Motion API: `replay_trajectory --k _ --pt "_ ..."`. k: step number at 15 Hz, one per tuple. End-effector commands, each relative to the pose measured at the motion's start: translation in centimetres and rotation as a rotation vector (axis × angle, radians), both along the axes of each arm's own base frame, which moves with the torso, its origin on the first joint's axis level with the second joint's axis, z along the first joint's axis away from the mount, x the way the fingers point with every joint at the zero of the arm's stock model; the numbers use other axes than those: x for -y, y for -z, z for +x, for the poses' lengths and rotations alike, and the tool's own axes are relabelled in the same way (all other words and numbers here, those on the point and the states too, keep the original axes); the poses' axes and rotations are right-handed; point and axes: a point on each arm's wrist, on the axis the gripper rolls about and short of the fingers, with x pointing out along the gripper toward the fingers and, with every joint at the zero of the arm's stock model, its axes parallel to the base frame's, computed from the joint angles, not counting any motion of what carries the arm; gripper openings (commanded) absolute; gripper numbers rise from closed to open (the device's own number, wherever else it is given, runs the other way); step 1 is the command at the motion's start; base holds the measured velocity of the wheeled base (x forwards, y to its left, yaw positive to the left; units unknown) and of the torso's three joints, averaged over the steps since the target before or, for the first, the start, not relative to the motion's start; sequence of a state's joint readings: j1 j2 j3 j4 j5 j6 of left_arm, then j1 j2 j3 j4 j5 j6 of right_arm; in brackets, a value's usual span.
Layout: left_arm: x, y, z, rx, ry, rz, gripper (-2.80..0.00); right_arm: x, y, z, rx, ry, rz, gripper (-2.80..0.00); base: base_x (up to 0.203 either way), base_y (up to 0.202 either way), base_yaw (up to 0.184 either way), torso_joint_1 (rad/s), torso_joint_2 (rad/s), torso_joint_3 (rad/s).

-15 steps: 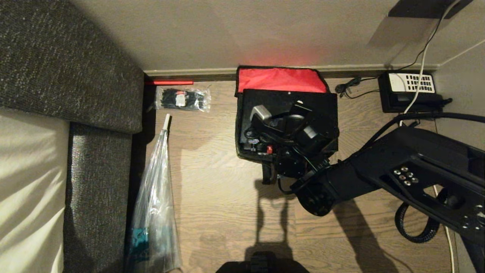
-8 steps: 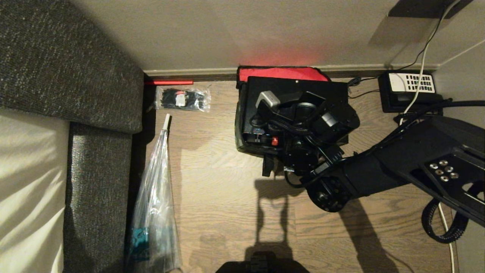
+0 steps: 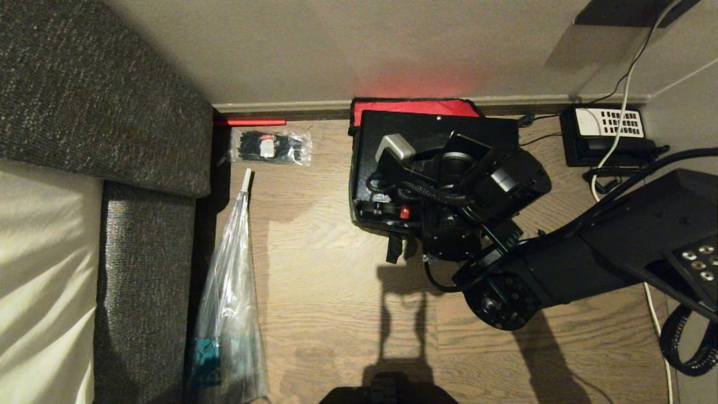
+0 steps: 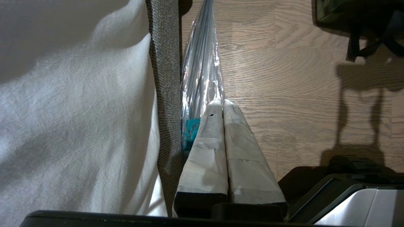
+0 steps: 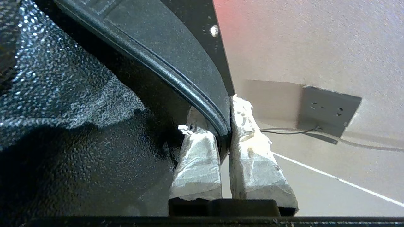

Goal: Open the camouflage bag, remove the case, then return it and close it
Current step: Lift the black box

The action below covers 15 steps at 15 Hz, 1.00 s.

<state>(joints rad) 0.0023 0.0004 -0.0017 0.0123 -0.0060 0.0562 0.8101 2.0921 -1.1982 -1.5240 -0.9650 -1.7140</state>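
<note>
One right pincer (image 5: 224,126) pinches the case's handle (image 5: 176,78); lift the case (image 3: 392,132) straight, level, clear of the bag (image 3: 415,106); the left pincer (image 4: 222,105) hangs closed, empty.

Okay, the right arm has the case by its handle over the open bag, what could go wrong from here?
1. The right gripper pinches only the thin handle; the case could swing or slip out.
2. The case hangs over the bag, hiding most of the bag's red lining; it might snag the bag and drag it along.
3. The phone and cables lie close on the right; a swing that way could hit them.
</note>
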Motion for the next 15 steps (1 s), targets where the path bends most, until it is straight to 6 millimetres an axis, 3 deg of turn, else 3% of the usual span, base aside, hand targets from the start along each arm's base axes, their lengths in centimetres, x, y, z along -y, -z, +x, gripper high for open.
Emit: replay_trajectory --k 1,8,15 --pt "0.0 0.0 0.0 0.002 0.0 0.001 -2.8 0.0 -0.3 -0.6 -0.01 0.013 0.01 -2.8 0.0 0.0 0.0 0.0 0.0 0.0" --pt "0.0 0.0 0.0 0.002 -0.001 0.001 -2.8 1.6 -3.2 -2.0 0.028 0.039 0.079 -2.8 0.0 0.0 0.0 0.0 0.0 0.0" --pt "0.0 0.0 0.0 0.002 -0.001 0.001 -2.8 3.0 -3.5 -2.9 0.017 0.051 0.073 -2.8 0.0 0.0 0.0 0.0 0.0 0.0"
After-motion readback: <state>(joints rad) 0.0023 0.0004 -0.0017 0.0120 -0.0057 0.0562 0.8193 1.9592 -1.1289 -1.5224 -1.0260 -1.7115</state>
